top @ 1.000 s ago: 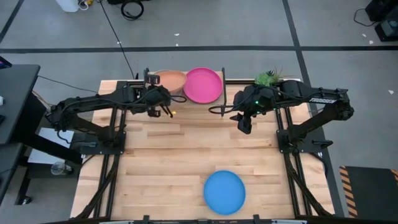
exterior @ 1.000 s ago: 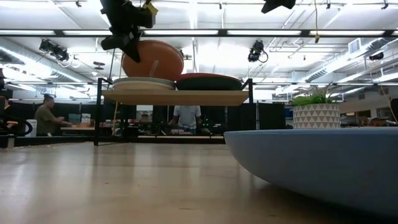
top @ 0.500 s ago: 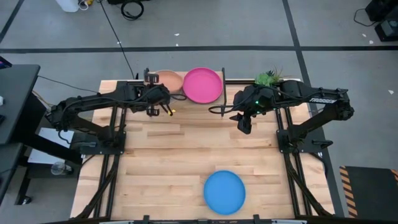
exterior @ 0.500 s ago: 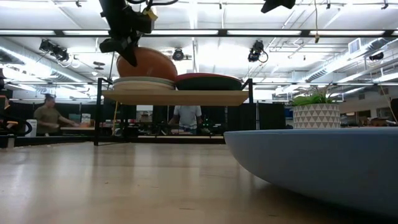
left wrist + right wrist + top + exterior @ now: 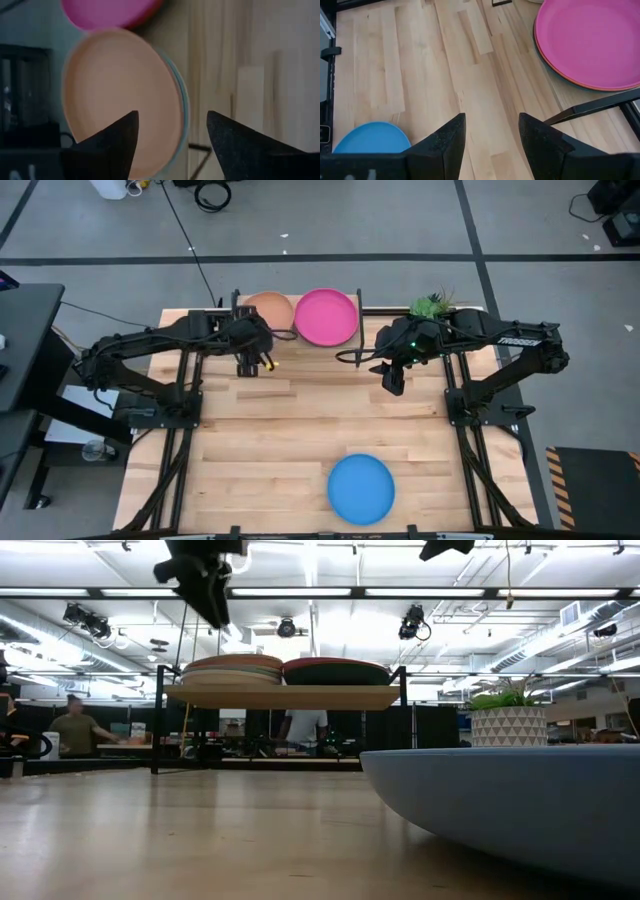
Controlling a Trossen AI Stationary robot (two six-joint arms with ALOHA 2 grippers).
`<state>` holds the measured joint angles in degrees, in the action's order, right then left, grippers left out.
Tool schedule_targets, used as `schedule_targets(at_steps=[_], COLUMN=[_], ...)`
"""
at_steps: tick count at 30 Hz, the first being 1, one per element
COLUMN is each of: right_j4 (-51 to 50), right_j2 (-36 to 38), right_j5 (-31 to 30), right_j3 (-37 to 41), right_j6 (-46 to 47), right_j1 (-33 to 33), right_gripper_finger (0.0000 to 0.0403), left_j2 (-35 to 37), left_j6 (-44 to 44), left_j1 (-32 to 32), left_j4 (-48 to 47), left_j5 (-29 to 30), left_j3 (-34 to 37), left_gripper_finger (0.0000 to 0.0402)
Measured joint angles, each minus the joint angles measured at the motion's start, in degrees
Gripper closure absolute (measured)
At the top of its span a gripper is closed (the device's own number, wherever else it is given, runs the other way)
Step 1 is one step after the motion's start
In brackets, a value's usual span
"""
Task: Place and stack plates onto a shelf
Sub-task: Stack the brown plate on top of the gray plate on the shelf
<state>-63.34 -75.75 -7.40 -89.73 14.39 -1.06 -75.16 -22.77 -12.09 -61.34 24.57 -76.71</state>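
Observation:
The shelf (image 5: pixel 290 696) stands at the table's far edge with two stacks of plates on it. A tan-brown plate (image 5: pixel 268 308) lies flat on top of the left stack (image 5: pixel 232 668), with a light teal rim (image 5: pixel 185 107) showing under it. A magenta plate (image 5: pixel 326 316) tops the right stack. A blue plate (image 5: pixel 361 488) lies on the table near the front edge. My left gripper (image 5: pixel 172 135) hangs open just in front of and above the left stack, touching nothing. My right gripper (image 5: pixel 490 135) hovers open right of the shelf's front.
A potted plant (image 5: pixel 432 305) stands at the far right beside the shelf. An orange rim (image 5: pixel 580 84) shows under the magenta plate. Bare wooden tabletop (image 5: pixel 300 420) lies between the shelf and the blue plate. People move in the room behind the table.
My left gripper has let go of the tan-brown plate, then drawn back toward the near edge. The plate, held tilted above the left stack a second ago, has dropped and now lies flat on top of it.

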Motion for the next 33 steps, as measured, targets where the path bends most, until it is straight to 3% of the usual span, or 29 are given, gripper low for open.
schedule_targets(at_steps=[4,8,13,15,25,33], right_j4=[0.72,0.92,1.59,1.56,1.85,1.96], right_j2=[0.0,0.0,0.0,0.0,0.0,0.0], right_j5=[0.0,0.0,-0.02,0.0,0.0,0.0], right_j3=[0.0,0.0,0.0,0.0,0.0,0.0], right_j6=[-0.02,-0.02,-0.02,-0.02,-1.07,-1.19], right_j1=[0.0,0.0,0.0,0.0,0.0,0.0], right_gripper_finger=[0.0213,0.0213,0.0213,0.0213,0.0213,0.0213], left_j2=[-0.15,-1.9,-1.76,-2.31,-10.91,-11.22], left_j6=[0.04,-1.73,-0.3,0.08,0.8,-0.31], left_j1=[-3.79,-9.62,-16.57,-18.44,-20.45,-20.43], left_j4=[2.78,12.41,25.69,26.56,25.06,24.02], left_j5=[-0.83,-0.79,-11.81,-14.92,-16.94,-13.61], left_j3=[0.04,2.79,5.1,5.23,5.15,5.21], left_gripper_finger=[0.0173,0.0185,0.0194,0.0195,0.0196,0.0196])
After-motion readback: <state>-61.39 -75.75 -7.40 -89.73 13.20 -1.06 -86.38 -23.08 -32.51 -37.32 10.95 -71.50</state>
